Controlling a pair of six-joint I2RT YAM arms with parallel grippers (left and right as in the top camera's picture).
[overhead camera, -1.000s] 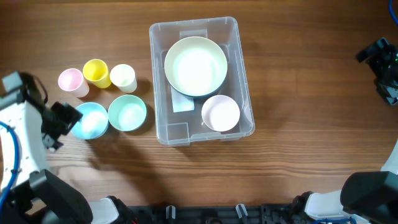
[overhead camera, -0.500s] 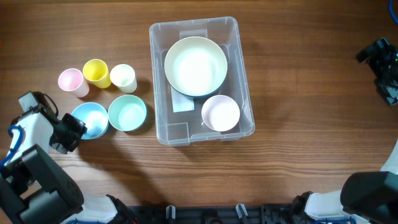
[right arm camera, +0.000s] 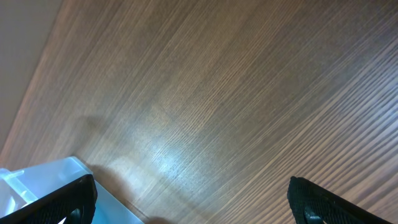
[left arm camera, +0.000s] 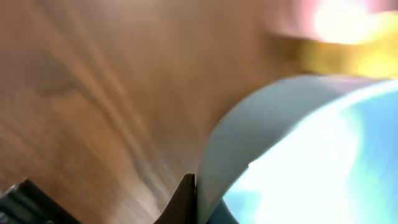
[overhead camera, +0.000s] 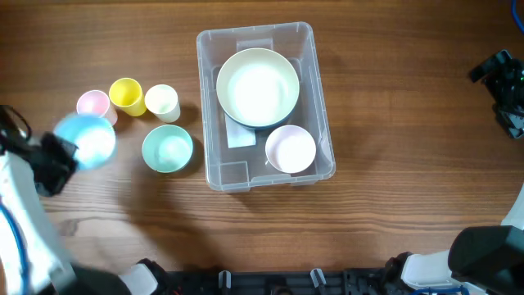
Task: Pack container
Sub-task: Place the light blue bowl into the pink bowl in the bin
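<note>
Left tool (overhead camera: 57, 156) clamped on rim of blue bowl (overhead camera: 86, 139), bowl now raised off the surface (overhead camera: 393, 123) and left of its earlier spot beside teal bowl (overhead camera: 168, 149), motion-blurred, container (overhead camera: 232, 174) unmoved mid-surface, right tool (overhead camera: 501, 86) fingers apart, far right, unchanged.

No words, numbers or brand marks are legible anywhere; the white label (overhead camera: 238, 136) in the container (overhead camera: 232, 174) is too small to read.

Overhead faces straight down; wrist cameras are well above tabletop (overhead camera: 393, 123).
</note>
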